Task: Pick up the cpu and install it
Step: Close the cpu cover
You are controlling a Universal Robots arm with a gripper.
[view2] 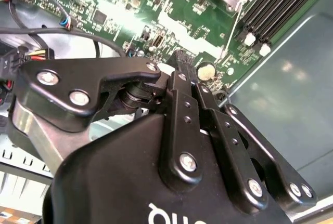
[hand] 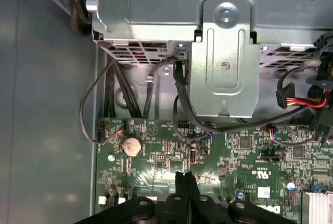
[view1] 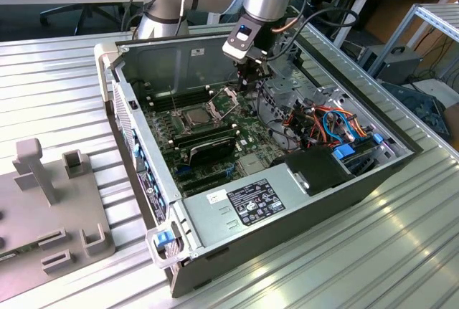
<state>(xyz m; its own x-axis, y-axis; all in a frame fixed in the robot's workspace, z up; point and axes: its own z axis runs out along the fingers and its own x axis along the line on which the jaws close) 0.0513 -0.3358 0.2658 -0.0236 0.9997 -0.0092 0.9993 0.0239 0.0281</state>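
Observation:
In the exterior view my gripper (view1: 248, 87) hangs inside the open computer case (view1: 143, 144), just above the motherboard (view1: 247, 133). To its left in that view the hinged socket frame (view1: 222, 99) stands raised. A small square grey piece that looks like the cpu (view1: 193, 116) lies flat in the socket beside the frame. In both wrist views the two black fingers (hand: 180, 182) press together with nothing visible between them. The gripper (view2: 179, 57) points at the green board close to a round coin battery (view2: 206, 70).
Black memory sticks (view1: 204, 144) lie in front of the socket. A power supply (view1: 251, 205) fills the case's near side, with coloured cables (view1: 326, 122) to the exterior view's right. A metal drive bracket (hand: 223, 63) and black cables (hand: 156, 78) sit beyond the board. A grey fixture (view1: 50, 208) stands outside the case.

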